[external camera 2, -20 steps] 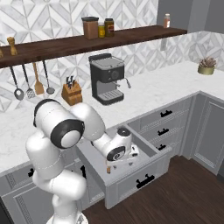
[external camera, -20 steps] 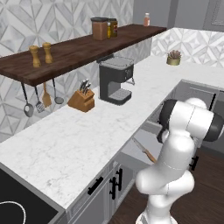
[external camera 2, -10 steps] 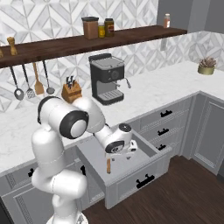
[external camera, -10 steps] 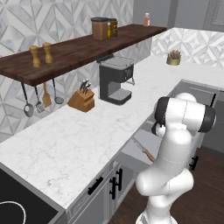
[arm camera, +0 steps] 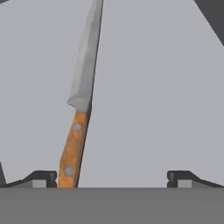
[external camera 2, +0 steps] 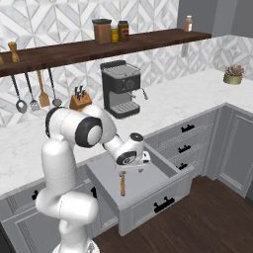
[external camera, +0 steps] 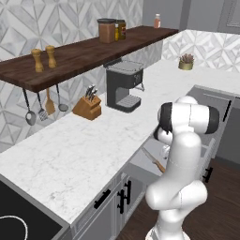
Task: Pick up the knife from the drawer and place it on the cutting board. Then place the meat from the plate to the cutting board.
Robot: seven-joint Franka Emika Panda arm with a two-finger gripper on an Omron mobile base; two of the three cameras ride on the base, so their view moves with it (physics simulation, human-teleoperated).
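The drawer (external camera 2: 148, 203) stands pulled out below the marble counter, its pale grey floor (arm camera: 153, 87) bare around the knife. The knife (external camera 2: 122, 185) lies flat inside, with its orange-brown handle (arm camera: 72, 148) toward me and its silver blade (arm camera: 86, 61) pointing away. My gripper (external camera 2: 129, 169) hangs open just above the handle. In the hand view the handle sits between the fingertips (arm camera: 43, 177), close to the left one, and is not gripped. From the left base camera the knife (external camera: 158, 165) peeks out beside my arm. The cutting board, the plate and the meat are out of view.
A black coffee machine (external camera 2: 120, 89) and a wooden knife block (external camera 2: 79, 101) stand on the counter behind the drawer. Utensils hang under the dark shelf (external camera 2: 99, 47). A potted plant (external camera 2: 232, 75) sits far right. Closed drawers (external camera 2: 185, 143) adjoin on the right.
My arm's upper links have swung slightly left and the hand has shifted a little over the drawer. The knife has not moved and the jaws stay open.
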